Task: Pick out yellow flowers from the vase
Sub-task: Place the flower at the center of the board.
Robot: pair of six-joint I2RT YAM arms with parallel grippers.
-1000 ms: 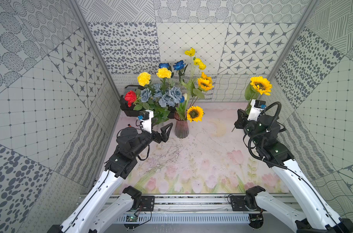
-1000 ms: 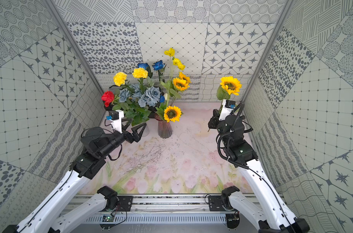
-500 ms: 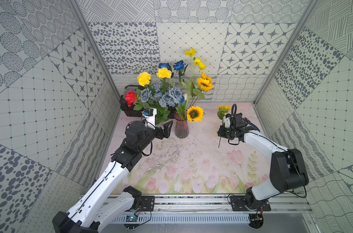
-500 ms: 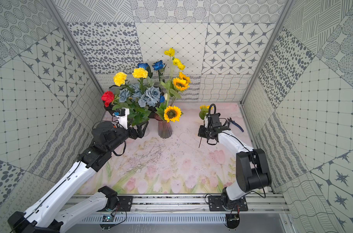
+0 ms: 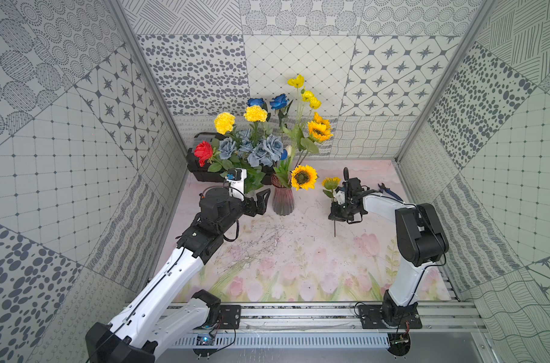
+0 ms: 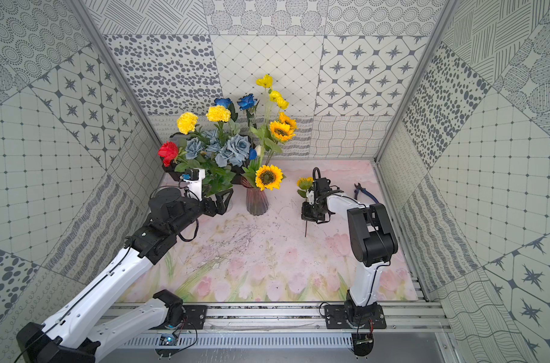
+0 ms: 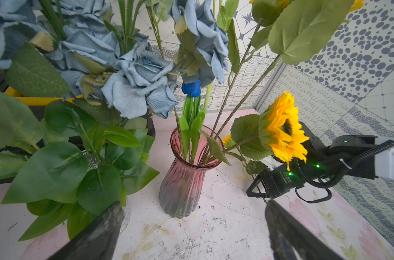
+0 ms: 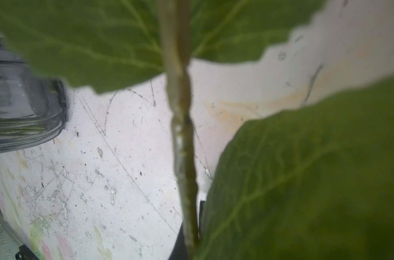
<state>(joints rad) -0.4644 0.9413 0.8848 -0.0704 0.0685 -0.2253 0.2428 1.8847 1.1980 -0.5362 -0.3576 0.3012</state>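
Patterned wall panels (image 5: 79,157) close in three sides of the floral mat (image 5: 283,261), and an aluminium rail (image 5: 299,317) runs along its front edge. The middle and front of the mat lie open between the two arms; the crowding is at the back left.

There the pink glass vase (image 5: 283,202) stands upright. It holds a large sunflower (image 5: 303,177) leaning out over its rim, two more sunflowers (image 5: 319,130) higher up and tall yellow poppies (image 5: 295,81), with blue roses (image 5: 279,101) among the stems. Just beside it, toward the left wall, a bunch of grey-blue roses (image 5: 261,151), two yellow carnations (image 5: 225,122) and a red flower (image 5: 203,151) rises in front of a black case (image 5: 201,171). Its leaves spread beyond and below the left gripper (image 5: 261,201). Blue-handled pliers (image 5: 390,191) lie near the right wall.

The left arm reaches from the rail toward the vase. Its jaws are spread wide, and in the left wrist view the vase stands ahead of the gap, apart from both.

The right arm bends sharply at the elbow, its forearm pointing in toward the centre. The right gripper (image 5: 338,217) is clamped on the stem (image 8: 182,135) of a small sunflower (image 5: 330,182), held nearly flat to the right of the vase and clear of it. Whether the stem's tip touches the mat I cannot tell.
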